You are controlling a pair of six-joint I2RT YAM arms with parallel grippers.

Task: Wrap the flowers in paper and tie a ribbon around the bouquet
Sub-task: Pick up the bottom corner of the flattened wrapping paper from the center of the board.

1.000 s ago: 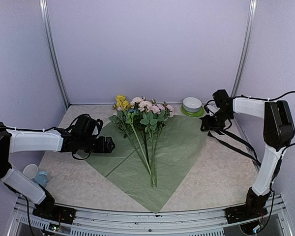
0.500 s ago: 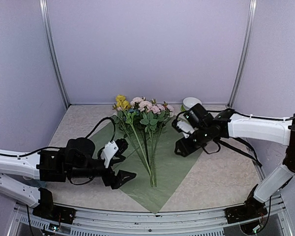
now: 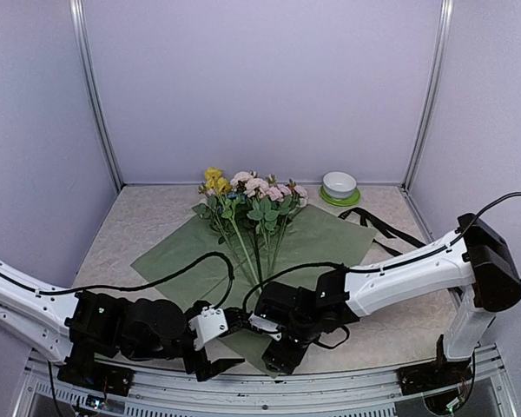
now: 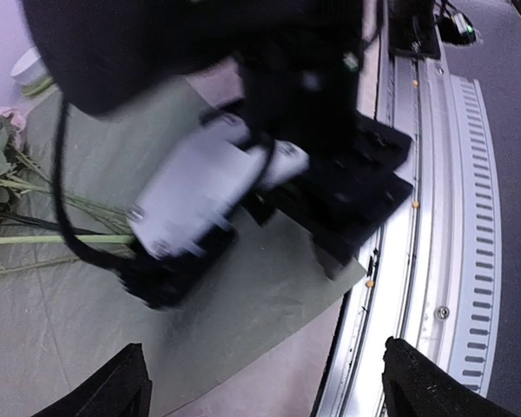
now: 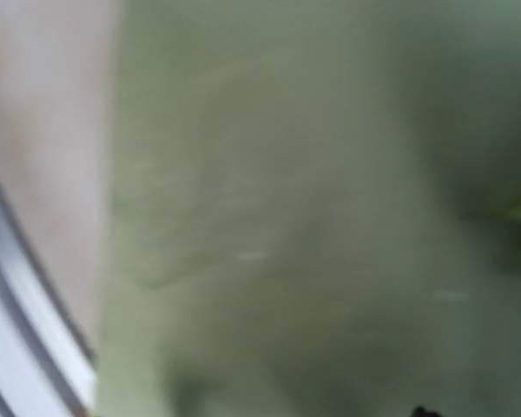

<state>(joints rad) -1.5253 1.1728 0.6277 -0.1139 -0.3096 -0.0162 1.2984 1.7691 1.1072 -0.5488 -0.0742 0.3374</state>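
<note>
Left tool [image 4: 275,387]: jaws spread wide and holding nothing, well above the near corner of the paper.
Right tool [image 3: 280,352]: just beside the left one, over the same corner. Its own view is only a green blur, so I cannot tell whether it touches the sheet.
Paper [image 3: 321,243]: green sheet lying flat like a diamond, its near corner close to the front rail [image 4: 434,217].
Flowers [image 3: 252,195]: lying on the sheet, heads toward the far wall and stems pointing at the near corner, apart from both tools.
Ribbon [image 3: 378,224]: black, loose on the tabletop [image 3: 391,304] to the right of the sheet.
Step, as I judge it: lifting the near corner to fold it over the stems.
Doing it well: slip one jaw under the thin edge and pinch paper only. Keep the crowded tools from bumping. Fold slowly so the flowers do not roll.
</note>
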